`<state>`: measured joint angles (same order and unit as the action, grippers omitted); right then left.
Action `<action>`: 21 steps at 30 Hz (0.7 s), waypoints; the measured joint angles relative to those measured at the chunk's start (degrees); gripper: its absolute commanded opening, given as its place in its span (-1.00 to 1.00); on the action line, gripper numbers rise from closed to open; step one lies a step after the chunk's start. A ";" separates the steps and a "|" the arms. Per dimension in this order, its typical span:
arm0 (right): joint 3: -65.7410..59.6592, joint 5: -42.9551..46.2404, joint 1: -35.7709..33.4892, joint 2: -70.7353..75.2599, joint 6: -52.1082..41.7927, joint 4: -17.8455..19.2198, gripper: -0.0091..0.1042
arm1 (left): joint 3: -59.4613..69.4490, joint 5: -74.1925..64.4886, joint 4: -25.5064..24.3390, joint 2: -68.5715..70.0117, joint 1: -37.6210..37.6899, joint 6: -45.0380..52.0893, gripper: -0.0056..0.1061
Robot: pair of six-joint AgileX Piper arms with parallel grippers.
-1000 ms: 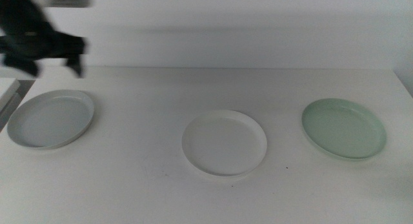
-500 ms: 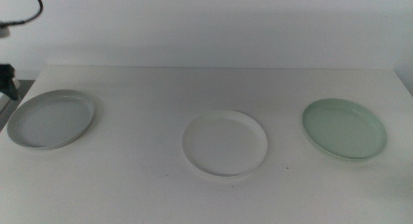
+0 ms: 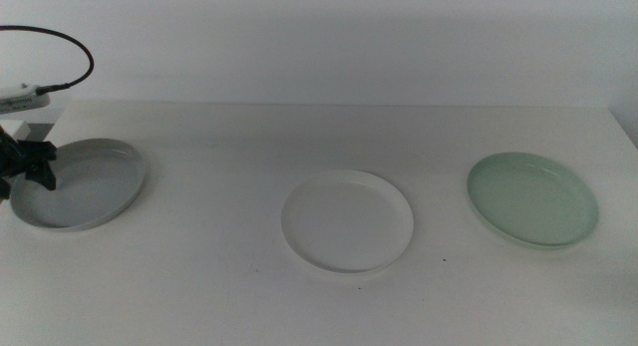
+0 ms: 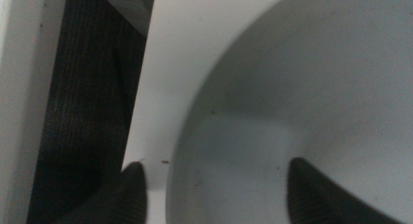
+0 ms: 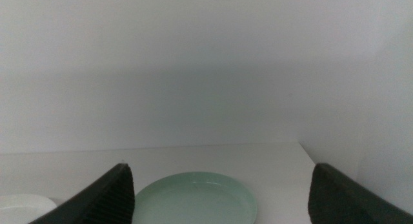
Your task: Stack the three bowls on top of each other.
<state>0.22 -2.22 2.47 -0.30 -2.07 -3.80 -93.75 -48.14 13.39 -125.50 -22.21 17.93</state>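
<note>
Three bowls lie apart in a row on the white table in the middle view: a light grey bowl [image 3: 85,186] at the left, a white bowl [image 3: 346,224] in the middle, and a pale mint green bowl [image 3: 531,198] at the right. My left gripper [image 3: 24,167] is low at the grey bowl's left rim. In the left wrist view it [image 4: 219,193] is open and straddles the rim of the grey bowl [image 4: 290,108], one jaw outside on the table and one inside. My right gripper [image 5: 219,199] is open and empty, back from the green bowl [image 5: 193,199], out of the middle view.
The table's left edge [image 4: 139,114] runs close beside the grey bowl, with a dark gap [image 4: 77,121] beyond it. A black cable [image 3: 75,47] loops above the left arm. A white wall [image 3: 349,47] stands behind the table.
My left arm has swung down from the upper left, out past the left edge, and back in to the grey bowl's left rim. The bowls have not moved.
</note>
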 measured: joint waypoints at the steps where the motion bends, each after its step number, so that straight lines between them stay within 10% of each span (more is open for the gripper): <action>1: 0.00 0.00 0.00 0.00 0.00 0.00 0.80 | 0.00 0.00 0.04 -0.02 0.00 0.00 0.01; 6: 0.00 0.00 0.00 0.00 0.00 0.00 0.80 | 0.00 0.12 0.15 -0.12 0.00 -0.35 -0.89; 21: 0.00 0.00 0.00 0.00 0.00 0.00 0.80 | -0.02 -7.64 1.68 15.87 9.04 -5.05 -0.93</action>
<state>0.22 -2.22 2.47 -0.30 -2.07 -3.80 -93.77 -55.78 15.07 -109.64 -13.17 12.88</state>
